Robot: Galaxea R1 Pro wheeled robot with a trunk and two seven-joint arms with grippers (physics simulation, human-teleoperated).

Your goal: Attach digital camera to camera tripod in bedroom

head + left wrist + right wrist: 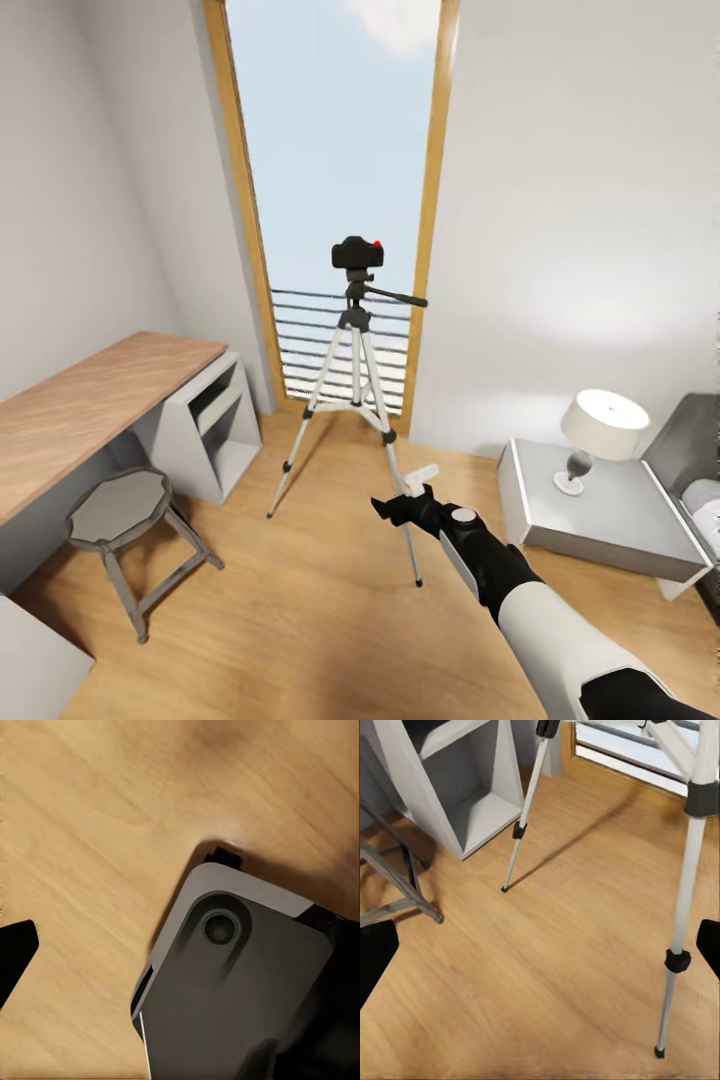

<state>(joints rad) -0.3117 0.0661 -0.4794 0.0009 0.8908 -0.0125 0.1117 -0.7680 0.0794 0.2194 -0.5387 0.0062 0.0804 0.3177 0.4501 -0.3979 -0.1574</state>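
Observation:
The camera tripod (353, 390) stands on its silver legs on the wood floor in front of the tall window. The black digital camera (357, 253) with its red button sits upright on top of the tripod's head, and the pan handle sticks out to the right. My right gripper (403, 492) hovers low beside the tripod's near right leg, open and holding nothing. In the right wrist view, two tripod legs (688, 877) cross the floor between the spread fingertips (375, 960). My left gripper (180, 952) looks down at the floor and the robot's grey base, with one fingertip (15, 952) far out to the side.
A wood-topped desk (90, 400) with a grey shelf unit (205, 420) lines the left wall, and a grey octagonal stool (120, 510) stands before it. At the right are a grey nightstand (640, 520) with a lamp (600, 430) and the bed's edge (700, 500). Bare floor lies between.

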